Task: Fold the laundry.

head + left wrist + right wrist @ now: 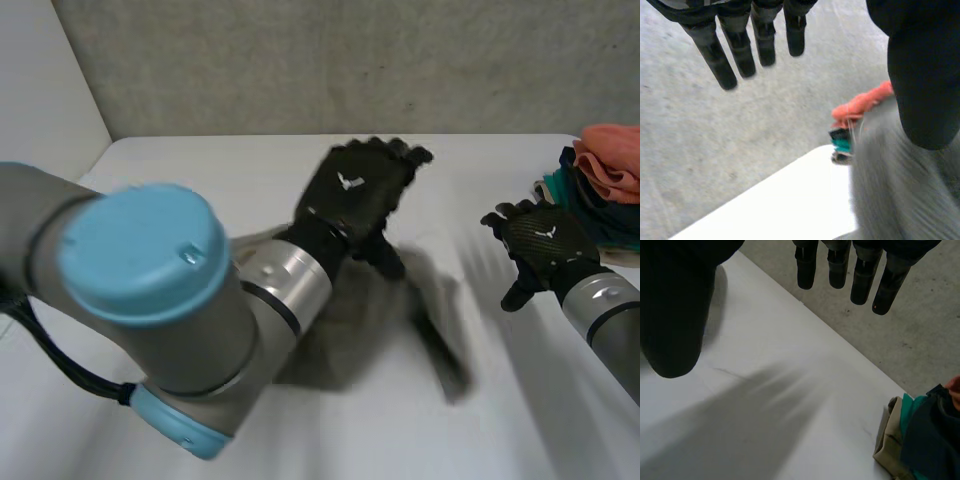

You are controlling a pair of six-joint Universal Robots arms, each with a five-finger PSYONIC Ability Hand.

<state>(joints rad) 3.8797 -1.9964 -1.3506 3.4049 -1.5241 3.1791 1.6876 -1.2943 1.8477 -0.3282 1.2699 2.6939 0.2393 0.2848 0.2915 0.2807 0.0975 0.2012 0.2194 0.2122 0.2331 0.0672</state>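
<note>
A grey cloth (pixel 375 325) is moving, blurred, in the air above the white table (pixel 200 165), just below my left hand (pixel 355 190). That hand hovers above it, fingers (pixel 740 50) straight and spread away from the thumb (pixel 920 75), so it is open. In the left wrist view the grey cloth (pixel 900 185) streaks past beneath the thumb, with nothing pinched. My right hand (pixel 545 240) hangs over bare table to the right of the cloth, its fingers (pixel 860 275) straight and open, holding nothing.
A stack of folded clothes (pixel 605 175), orange on top with teal and dark pieces below, sits at the table's right edge beside my right hand. The same stack (pixel 920 440) is at the lower right of that hand's wrist view. My left arm (pixel 150 300) crosses the near left.
</note>
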